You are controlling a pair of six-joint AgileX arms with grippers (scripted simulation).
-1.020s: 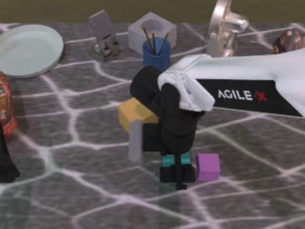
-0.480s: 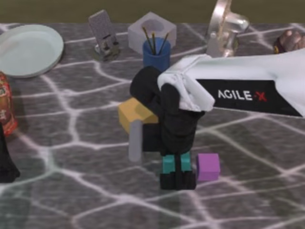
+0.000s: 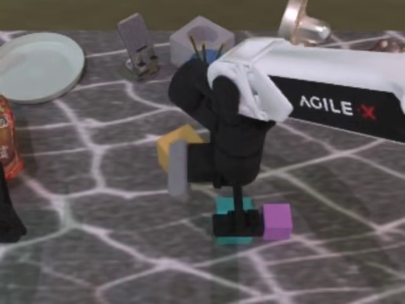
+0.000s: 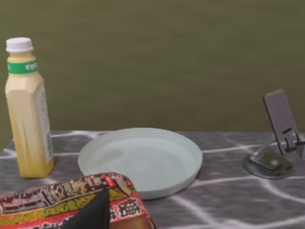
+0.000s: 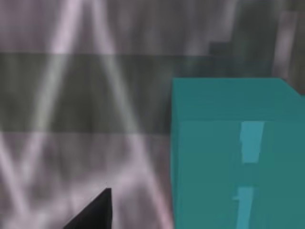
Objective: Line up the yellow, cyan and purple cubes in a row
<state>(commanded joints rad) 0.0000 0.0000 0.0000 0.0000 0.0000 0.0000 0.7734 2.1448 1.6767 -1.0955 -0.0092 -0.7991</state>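
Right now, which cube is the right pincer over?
The cyan cube: the right pincer sits over it. The purple cube lies just beside; the yellow cube lies apart.

The right arm (image 3: 329, 82) was stretched in from the table's right, wrist turned downward, and the right gripper (image 3: 236, 224) was held low with fingers spread. The left arm (image 3: 7, 215) was parked at the left edge.

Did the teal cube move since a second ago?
No. The teal cube sits in the same spot beside the purple cube, which hasn't moved. Only the right gripper above it lifted, so more of the cube shows.
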